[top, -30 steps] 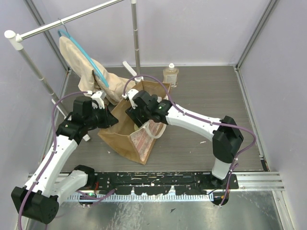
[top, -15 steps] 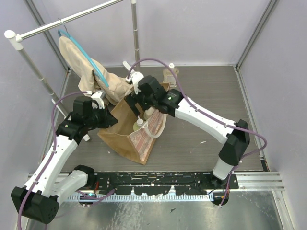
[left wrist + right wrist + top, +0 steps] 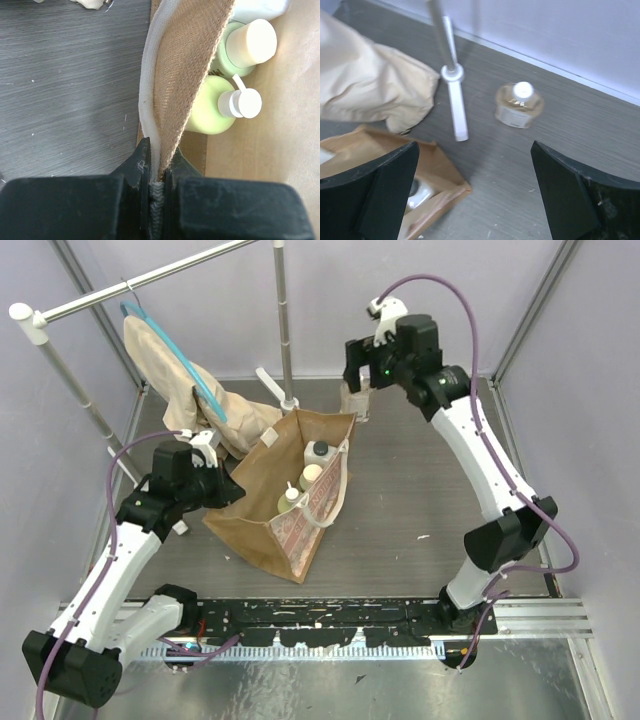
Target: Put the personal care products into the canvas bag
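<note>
Since right hand (image 3: 476, 196) left canvas bag (image 3: 256, 531), jaws spread wide

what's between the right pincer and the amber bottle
Nothing visible. The open right pincer hangs above the amber bottle; the rack's white foot lies beside the bottle, not in the path.

- Right gripper (image 3: 474, 150): withdrawn from the mouth of the canvas bag (image 3: 250, 525); now held high at the far side of the table (image 3: 430, 490), above the amber bottle (image 3: 519, 105).
- Its jaws: opened out wide, nothing between them.
- Right arm (image 3: 480, 460): formerly bent low across the bag, now stretched up and away.
- Bag interior: uncovered; white bottle (image 3: 318, 452) and two yellow-green bottles (image 3: 311, 476) are exposed inside.
</note>
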`<state>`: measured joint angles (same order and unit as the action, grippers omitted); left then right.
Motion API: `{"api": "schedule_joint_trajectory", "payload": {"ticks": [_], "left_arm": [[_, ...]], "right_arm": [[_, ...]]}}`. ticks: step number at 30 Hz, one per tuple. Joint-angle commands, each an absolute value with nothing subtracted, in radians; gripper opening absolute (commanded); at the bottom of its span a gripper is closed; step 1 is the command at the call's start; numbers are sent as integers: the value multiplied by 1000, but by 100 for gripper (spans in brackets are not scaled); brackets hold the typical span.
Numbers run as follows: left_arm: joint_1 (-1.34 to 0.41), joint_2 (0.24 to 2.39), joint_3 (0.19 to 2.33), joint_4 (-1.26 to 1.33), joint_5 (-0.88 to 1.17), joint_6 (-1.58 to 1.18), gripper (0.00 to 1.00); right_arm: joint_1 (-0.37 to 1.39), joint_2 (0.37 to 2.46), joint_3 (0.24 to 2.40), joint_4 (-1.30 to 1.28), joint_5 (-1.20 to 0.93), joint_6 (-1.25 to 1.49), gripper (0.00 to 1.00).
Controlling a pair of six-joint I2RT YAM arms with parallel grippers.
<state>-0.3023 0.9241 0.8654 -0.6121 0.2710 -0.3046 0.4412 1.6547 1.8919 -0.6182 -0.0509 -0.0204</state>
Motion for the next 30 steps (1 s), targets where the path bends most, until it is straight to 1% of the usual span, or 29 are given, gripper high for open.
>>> {"api": "schedule_joint_trajectory", "payload": {"ticks": [1, 6, 10, 17, 24, 30], "left_arm": [[-306, 894, 902, -664, 270, -291, 0], [-306, 903, 906, -665, 268, -287, 0], [-306, 915, 907, -664, 263, -286, 0], [-305, 932, 929, -680, 259, -270, 0], [-306, 920, 922, -685, 260, -264, 0], [-307, 907, 915, -687, 252, -264, 0]], "right_arm": [[330, 1745, 2002, -646, -104, 18, 100], [248, 1846, 2061, -647, -42, 137, 100], [242, 1910, 2064, -625, 0, 232, 100], [242, 1989, 2026, -478, 12, 442, 100], [242, 2080, 2114, -491, 50, 461, 100], [241, 2092, 2129, -463, 19, 349, 100]]}}
